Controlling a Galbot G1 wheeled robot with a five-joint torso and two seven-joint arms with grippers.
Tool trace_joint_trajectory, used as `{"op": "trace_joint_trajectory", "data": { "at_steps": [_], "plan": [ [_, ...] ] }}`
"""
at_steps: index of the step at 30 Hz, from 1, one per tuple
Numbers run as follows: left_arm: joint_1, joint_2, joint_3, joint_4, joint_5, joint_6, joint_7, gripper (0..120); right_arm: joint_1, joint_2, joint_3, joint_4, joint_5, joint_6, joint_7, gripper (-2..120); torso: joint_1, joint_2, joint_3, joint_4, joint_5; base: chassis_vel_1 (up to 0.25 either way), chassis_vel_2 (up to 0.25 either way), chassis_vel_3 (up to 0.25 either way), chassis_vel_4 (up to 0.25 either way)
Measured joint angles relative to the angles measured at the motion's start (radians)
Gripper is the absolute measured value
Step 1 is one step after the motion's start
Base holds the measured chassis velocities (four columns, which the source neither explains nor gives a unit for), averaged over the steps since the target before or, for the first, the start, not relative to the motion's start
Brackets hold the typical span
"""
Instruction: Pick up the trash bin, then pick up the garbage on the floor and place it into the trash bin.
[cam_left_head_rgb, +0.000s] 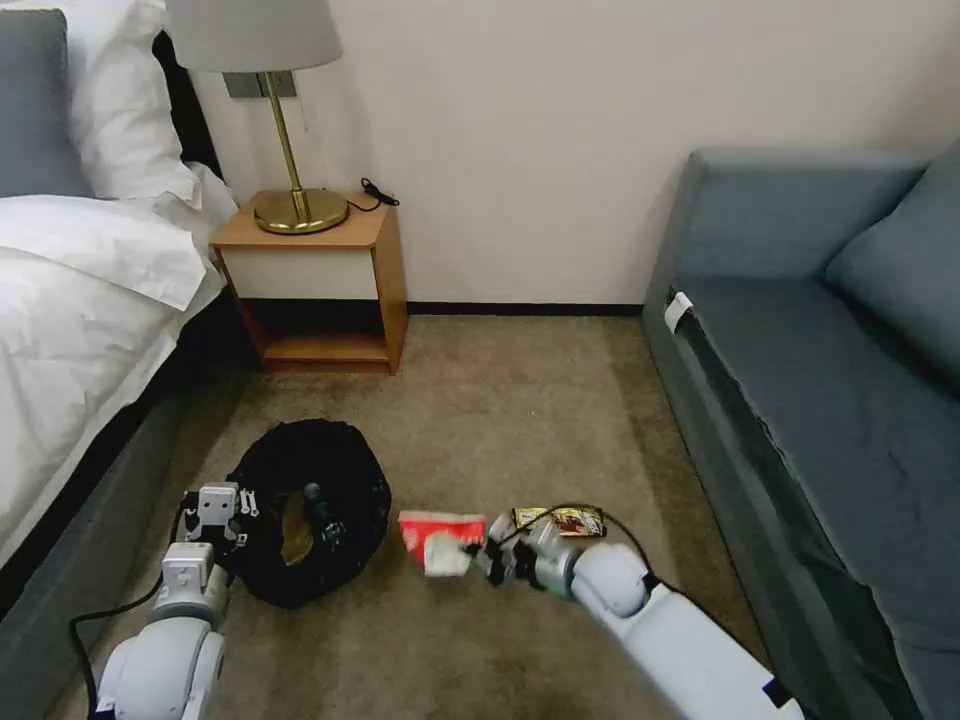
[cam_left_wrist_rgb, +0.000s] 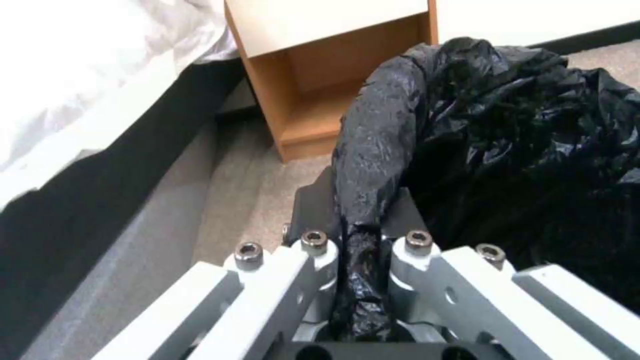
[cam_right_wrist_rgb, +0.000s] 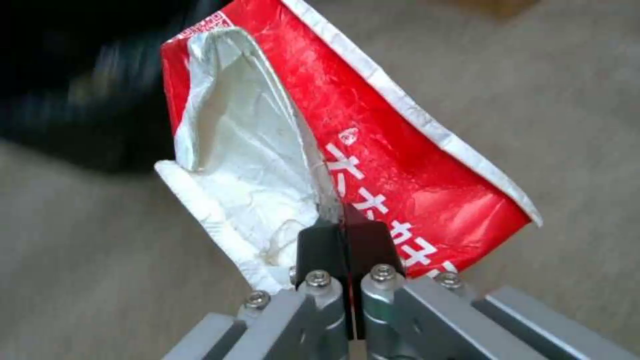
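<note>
- Your right gripper hangs low over the carpet, just right of the trash bin. Its jaws are clamped tight on one edge of the red-and-white carton.
- In the right wrist view, the black pads meet with almost no gap, pinching the carton where its white inner face folds against the red outer face. The carton sticks out beyond the fingertips, flattened and creased.
- White characters run along the carton's red face, and a small printed code sits near one corner. You cannot read the meaning of either.
- The carton hangs between the gripper and the bin, close to the bin's rim but not over its opening.
- Your left gripper sits at the bin's left rim. In the left wrist view, the left gripper is closed narrowly on a fold of the crinkly black bag liner at the rim.
- Inside the bin you can make out the crumpled brown paper bag and the bottle.
- The brown-gold snack wrapper lies on the carpet just behind the right wrist. Its print is too small to read.
- The bin stands in front of the wooden nightstand, between the bed and the grey sofa.
</note>
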Motion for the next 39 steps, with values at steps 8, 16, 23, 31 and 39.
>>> {"op": "trace_joint_trajectory", "data": {
  "at_steps": [8,16,23,31,39],
  "plan": [
    [0.000,0.003,0.003,-0.004,-0.002,-0.002,0.001,0,0.071,0.046,0.001,0.086,0.416,-0.070,0.025,0,0.000,0.000,0.000,0.0001,-0.0001,0.000,0.000,0.000,0.000],
    [-0.003,0.004,0.012,-0.004,-0.003,-0.002,0.001,0,0.097,0.088,-0.082,0.196,0.770,-0.173,0.057,0,0.000,0.000,0.000,0.0001,-0.0003,0.000,0.000,0.000,0.000],
    [0.004,-0.005,0.025,-0.025,-0.002,-0.006,0.001,0,0.101,0.141,-0.143,0.184,0.920,-0.215,0.051,0,0.000,0.000,0.000,0.0001,-0.0003,0.000,0.000,0.000,0.000],
    [0.005,-0.007,0.035,-0.048,-0.006,-0.006,0.000,0,0.108,0.186,-0.186,0.059,0.835,-0.190,0.039,0,0.000,0.000,0.000,0.0000,-0.0001,0.000,0.000,0.000,0.000],
    [0.007,-0.009,0.036,-0.058,-0.014,-0.003,-0.002,0,0.102,0.215,-0.226,-0.062,0.629,-0.109,0.086,13,0.000,0.000,0.000,0.0001,-0.0001,0.000,0.000,0.000,0.000]
  ]
}}
